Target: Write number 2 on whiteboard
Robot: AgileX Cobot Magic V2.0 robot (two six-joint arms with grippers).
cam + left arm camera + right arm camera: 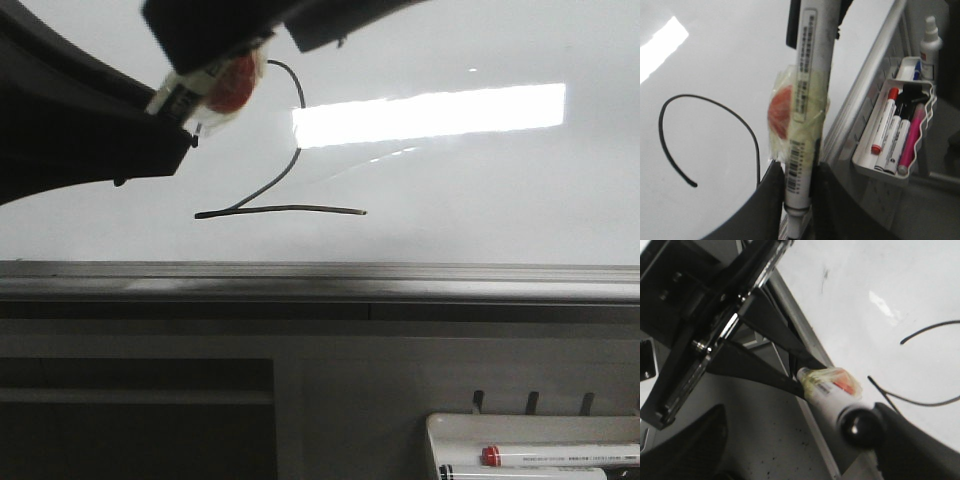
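The number 2 [290,209] stands in thin black line on the whiteboard [480,180], left of the bright reflection. My left gripper [185,125] is at the upper left, shut on a white marker [215,85] wrapped in yellowish tape with a red patch. In the left wrist view the marker [807,100] stands between the fingers of the left gripper [800,175], beside the curved top of the 2 [660,122]. My right gripper [800,455] is open. The marker's black end [860,425] lies against one of its fingers [910,450]. Strokes of the 2 [925,331] show behind it.
A grey metal ledge [400,285] runs under the board. A small white tray [530,430] at the lower right holds several markers; it also shows in the left wrist view [895,135]. A white spray bottle [930,42] stands beyond it.
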